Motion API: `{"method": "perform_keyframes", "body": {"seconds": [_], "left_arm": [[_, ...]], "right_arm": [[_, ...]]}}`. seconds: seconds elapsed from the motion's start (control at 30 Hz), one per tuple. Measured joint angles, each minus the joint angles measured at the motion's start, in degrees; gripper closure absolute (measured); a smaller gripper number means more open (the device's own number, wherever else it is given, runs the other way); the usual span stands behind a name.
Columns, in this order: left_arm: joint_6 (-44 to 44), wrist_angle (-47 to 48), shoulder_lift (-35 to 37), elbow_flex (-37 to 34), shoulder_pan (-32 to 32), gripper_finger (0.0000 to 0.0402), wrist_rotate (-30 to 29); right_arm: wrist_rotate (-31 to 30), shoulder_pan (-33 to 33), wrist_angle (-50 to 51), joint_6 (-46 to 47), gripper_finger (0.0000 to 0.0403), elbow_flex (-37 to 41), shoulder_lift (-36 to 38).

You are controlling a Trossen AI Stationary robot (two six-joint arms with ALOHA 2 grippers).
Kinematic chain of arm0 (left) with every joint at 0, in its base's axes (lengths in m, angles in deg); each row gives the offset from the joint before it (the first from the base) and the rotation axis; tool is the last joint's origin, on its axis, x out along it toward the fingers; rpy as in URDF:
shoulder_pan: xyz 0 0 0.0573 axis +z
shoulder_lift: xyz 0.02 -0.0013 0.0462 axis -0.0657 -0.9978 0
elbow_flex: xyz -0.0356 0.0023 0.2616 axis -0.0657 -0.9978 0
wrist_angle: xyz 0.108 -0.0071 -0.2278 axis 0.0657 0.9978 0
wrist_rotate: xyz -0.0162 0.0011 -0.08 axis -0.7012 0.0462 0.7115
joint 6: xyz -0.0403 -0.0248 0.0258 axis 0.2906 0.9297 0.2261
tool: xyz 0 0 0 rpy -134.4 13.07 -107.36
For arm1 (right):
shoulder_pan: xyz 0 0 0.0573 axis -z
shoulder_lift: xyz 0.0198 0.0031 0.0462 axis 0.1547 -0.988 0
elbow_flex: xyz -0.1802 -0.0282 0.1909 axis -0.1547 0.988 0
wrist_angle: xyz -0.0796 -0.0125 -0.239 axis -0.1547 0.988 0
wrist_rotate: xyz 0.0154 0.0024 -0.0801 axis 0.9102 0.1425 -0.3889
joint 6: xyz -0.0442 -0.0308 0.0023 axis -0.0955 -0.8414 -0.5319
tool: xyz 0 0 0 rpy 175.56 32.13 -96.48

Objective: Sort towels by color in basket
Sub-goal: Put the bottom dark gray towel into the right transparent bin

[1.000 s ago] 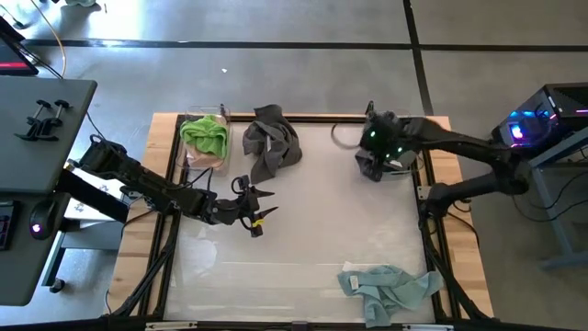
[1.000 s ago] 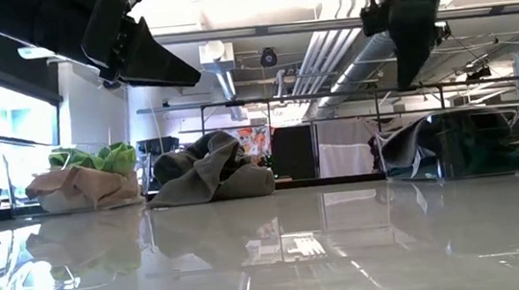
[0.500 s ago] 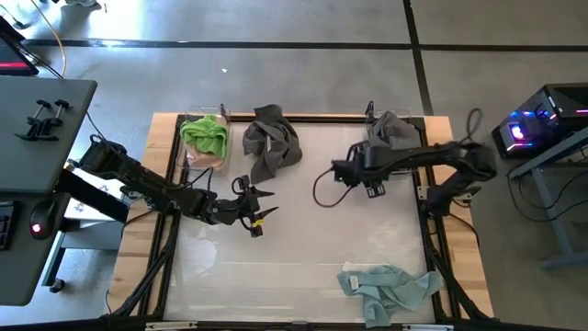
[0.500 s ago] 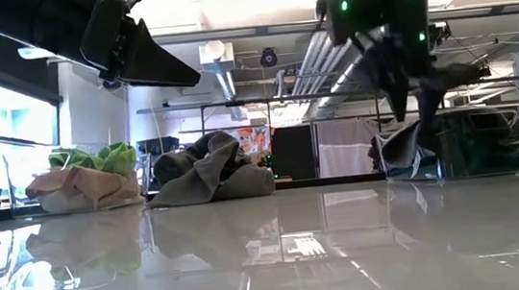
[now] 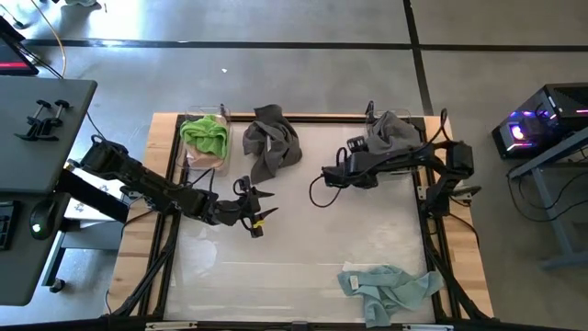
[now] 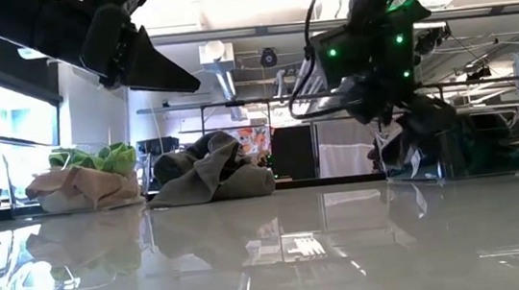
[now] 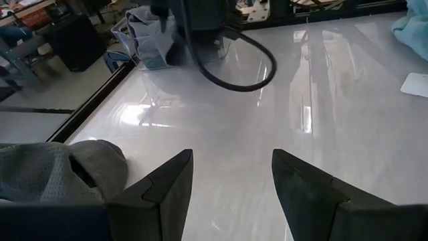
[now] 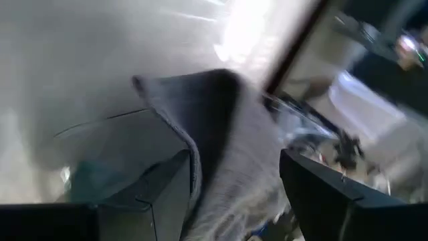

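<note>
Right gripper [image 8: 231, 194] was up over the back-right part of the table [image 5: 303, 239], fingers spread apart and nothing between them. Its wrist camera looked at a dark grey towel [image 8: 221, 127] draped over the clear basket [image 5: 397, 129] at the back-right corner.

Left gripper [image 7: 231, 184] hovered over the left-centre of the table, fingers parted, empty, close to the second dark grey towel [image 5: 271, 142], which lay loose on the table near the back edge.

Lime green towel [image 5: 207, 136] sat on top of a cream towel [image 6: 80, 188] in the clear bin [image 5: 204, 158] at the back-left.

Pale mint towel [image 5: 386, 287] lay crumpled at the front-right, well apart from both arms.
</note>
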Motion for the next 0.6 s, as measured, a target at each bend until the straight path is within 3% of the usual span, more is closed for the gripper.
{"method": "perform_keyframes", "body": {"seconds": [0.1, 0.3, 0.4, 0.6], "left_arm": [[-0.02, -0.02, -0.62, -0.02, 0.0, 0.0211, 0.02], [0.0, -0.07, -1.18, -0.02, 0.0, 0.0211, 0.0], [-0.05, -0.22, -1.17, -0.02, 0.0, 0.0211, 0.01], [-0.11, -0.48, -1.17, -0.02, 0.02, 0.0211, 0.0]], "right_arm": [[-1.88, 1.4, -0.05, 5.86, 0.0179, 0.0, 0.28], [0.57, 7.81, 1.51, 15.42, 0.0195, 0.0, 0.83], [0.58, 10.34, 1.64, 18.22, 0.024, -0.02, 1.51], [5.23, 13.76, 1.59, 22.29, 0.0374, -0.02, 5.23]]}}
